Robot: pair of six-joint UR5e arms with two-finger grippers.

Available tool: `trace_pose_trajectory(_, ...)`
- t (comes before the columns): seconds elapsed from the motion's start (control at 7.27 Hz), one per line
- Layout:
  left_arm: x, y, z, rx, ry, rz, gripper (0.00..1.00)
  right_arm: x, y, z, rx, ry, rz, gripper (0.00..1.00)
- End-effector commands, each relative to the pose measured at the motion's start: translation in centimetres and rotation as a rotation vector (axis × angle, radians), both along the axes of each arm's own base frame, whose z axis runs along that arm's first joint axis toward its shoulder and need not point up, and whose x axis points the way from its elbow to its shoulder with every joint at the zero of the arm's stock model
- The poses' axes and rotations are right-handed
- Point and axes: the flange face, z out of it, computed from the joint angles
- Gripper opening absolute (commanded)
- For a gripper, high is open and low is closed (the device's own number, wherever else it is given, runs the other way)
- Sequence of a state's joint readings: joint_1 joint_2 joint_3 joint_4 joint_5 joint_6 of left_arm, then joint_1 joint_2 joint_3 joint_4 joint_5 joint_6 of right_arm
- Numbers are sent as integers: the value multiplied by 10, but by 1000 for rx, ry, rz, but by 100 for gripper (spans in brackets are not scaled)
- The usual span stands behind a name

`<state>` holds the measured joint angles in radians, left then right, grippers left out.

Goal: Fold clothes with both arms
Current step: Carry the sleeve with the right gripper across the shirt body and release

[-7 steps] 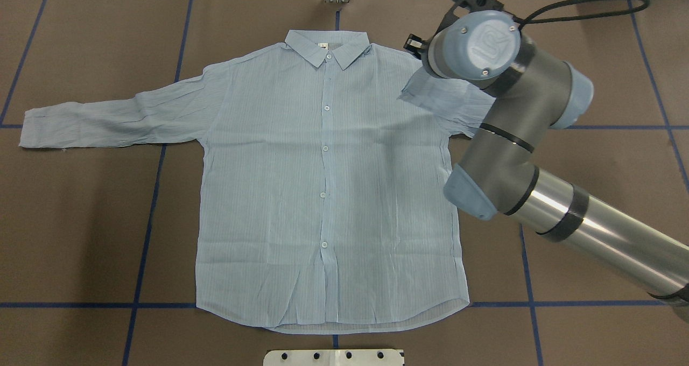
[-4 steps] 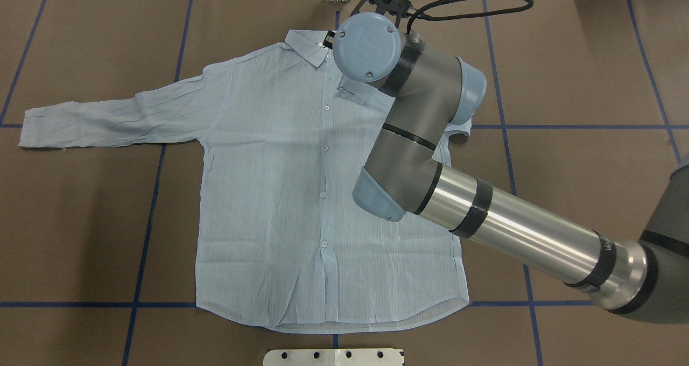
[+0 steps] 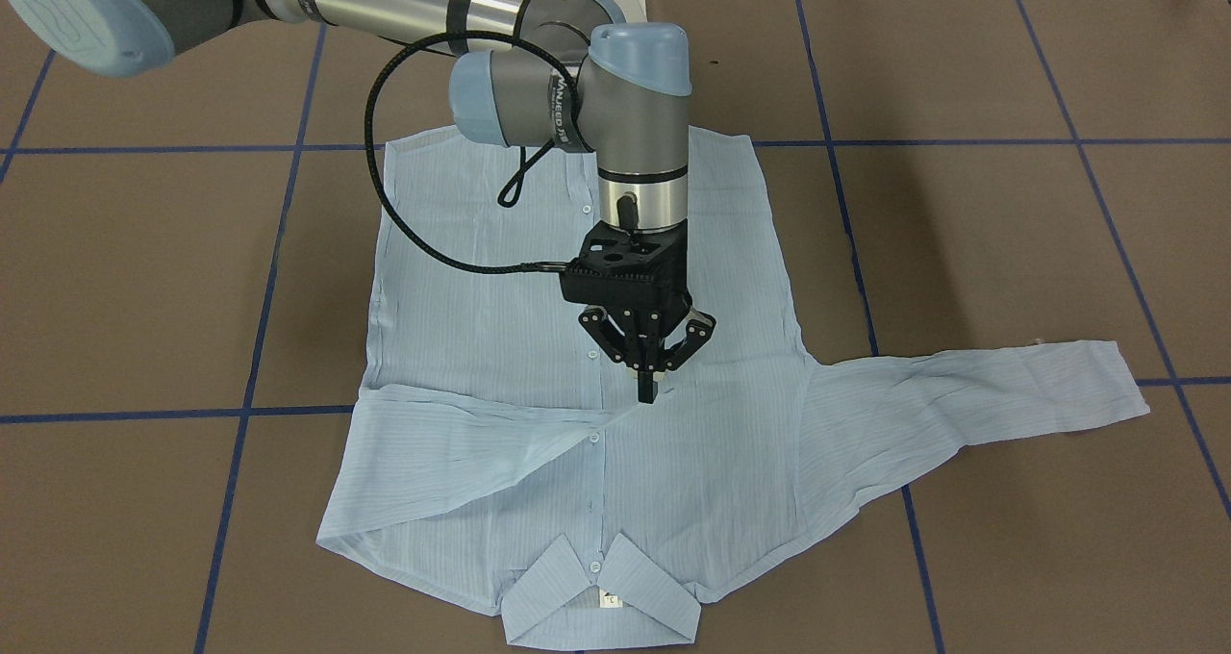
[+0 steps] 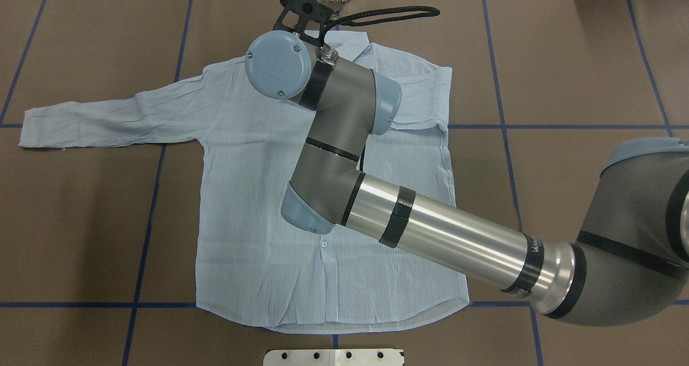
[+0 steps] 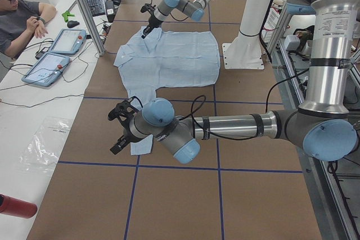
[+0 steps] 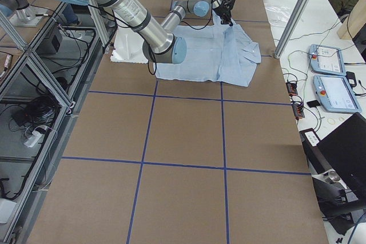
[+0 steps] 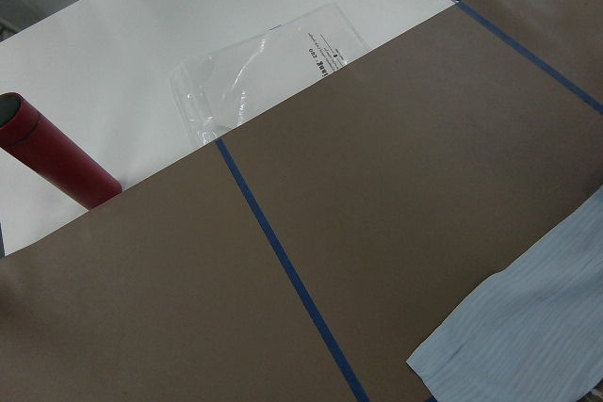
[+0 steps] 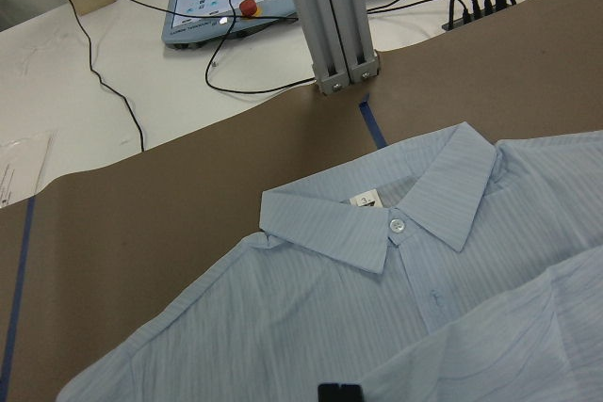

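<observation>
The pale-blue striped shirt [image 4: 253,194] lies flat and face up, with its collar [image 8: 386,223] at the far edge. My right gripper [image 3: 646,394] hangs over the chest beside the placket. It is shut on the cuff of the left sleeve [image 3: 462,452], which lies folded across the front. One fingertip [image 8: 339,391] shows in the right wrist view. The right sleeve [image 4: 107,115] lies stretched straight out. My left gripper [image 5: 121,133] hovers by that sleeve's cuff [image 7: 528,336]. It is open.
The table is covered in brown paper with blue tape lines. An aluminium post [image 8: 330,16] and teach pendants [image 8: 217,2] stand beyond the collar. A red cylinder [image 7: 47,152] and a plastic bag [image 7: 264,63] lie off the paper. A white base plate [image 4: 334,357] sits at the near edge.
My right arm swept left from the shirt's left shoulder, past the collar and over the chest, pulling the left sleeve across the front. The right sleeve has not moved.
</observation>
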<state>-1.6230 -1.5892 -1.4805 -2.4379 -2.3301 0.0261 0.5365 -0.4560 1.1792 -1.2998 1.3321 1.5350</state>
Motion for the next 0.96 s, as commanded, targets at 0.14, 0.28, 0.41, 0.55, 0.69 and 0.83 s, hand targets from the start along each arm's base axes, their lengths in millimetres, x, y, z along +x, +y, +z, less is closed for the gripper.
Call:
trace_pose_trajectory(0.14,0,0,-2,6,-1,3,100,-35,9,-27,16,5,-42,99)
trace_pose_trajectory(0.28,1,-1,-2,6,-2,3,100,-38,8,-27,16,16,-53,100)
trace_pose_trajectory(0.41,1,-1,-1,5,-2,3,100,-35,6,-40,20,4,-61,100)
trace_pose_trajectory(0.55,1,-1,-1,6,-3,4,100,-21,-4,-61,37,-1,-71,100)
trace_pose_trajectory(0.69,12,-6,-3,7,-3,23,100,12,-40,-53,-15,2,-121,100)
trace_pose_trajectory(0.83,31,-21,-7,18,-5,55,100,49,-72,-41,-29,41,-181,100)
